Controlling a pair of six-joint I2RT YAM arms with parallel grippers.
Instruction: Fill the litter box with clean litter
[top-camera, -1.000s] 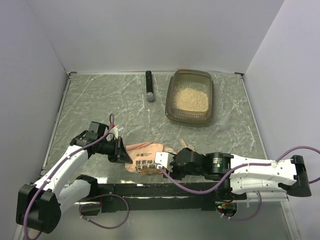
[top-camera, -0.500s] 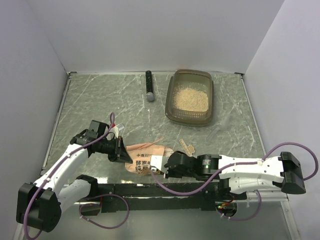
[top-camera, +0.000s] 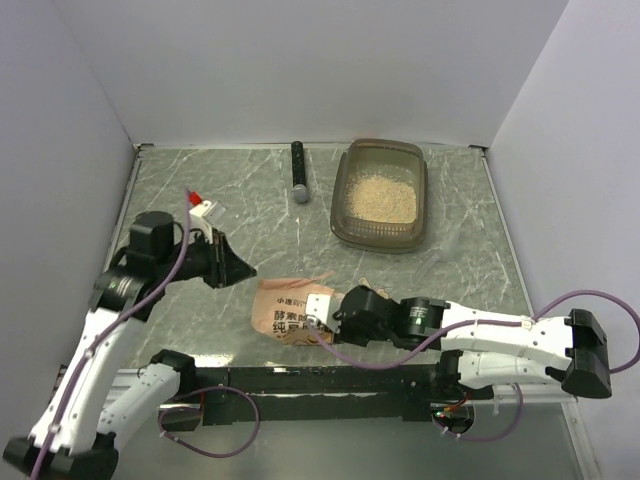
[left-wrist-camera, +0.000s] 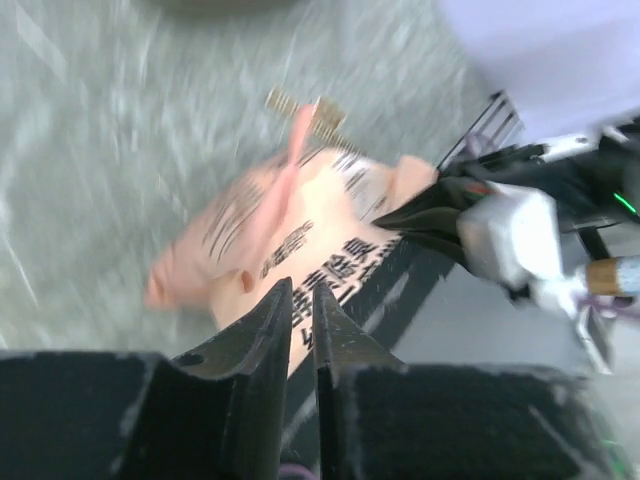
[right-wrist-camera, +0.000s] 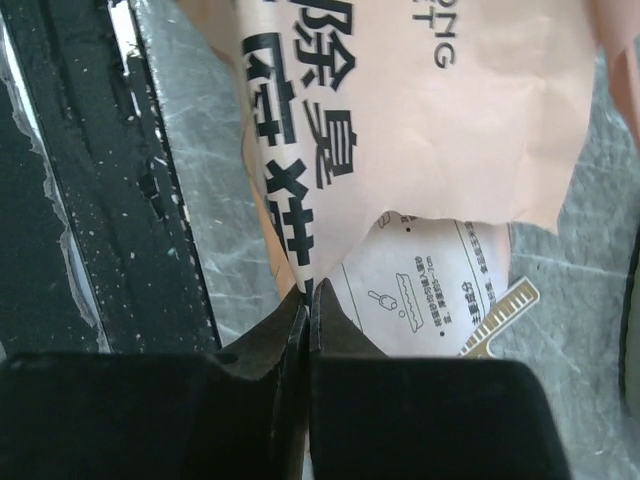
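Note:
The litter box (top-camera: 345, 225), a smoky translucent tray, stands at the back right with pale clean litter (top-camera: 380, 198) heaped inside. An orange-pink pouch (top-camera: 288, 310) with a torn top is held up near the front edge. My right gripper (top-camera: 322, 322) is shut on the pouch's right edge; in the right wrist view the pouch (right-wrist-camera: 420, 120) has its paper fold pinched at that gripper (right-wrist-camera: 308, 285). My left gripper (top-camera: 248, 272) hangs left of the pouch, clear of it. In the left wrist view the left gripper (left-wrist-camera: 302, 285) is open a narrow gap, nothing in it, the pouch (left-wrist-camera: 290, 230) beyond.
A dark cylindrical tool (top-camera: 297, 172) lies at the back, left of the litter box. A black rail (top-camera: 300, 378) runs along the near table edge. A gold-toothed torn strip (right-wrist-camera: 500, 315) lies beside the pouch. White walls close three sides.
My left gripper has let go of the pouch's left end and lifted back to the left. My right gripper has closed on the pouch's right edge, and the pouch has shifted slightly.

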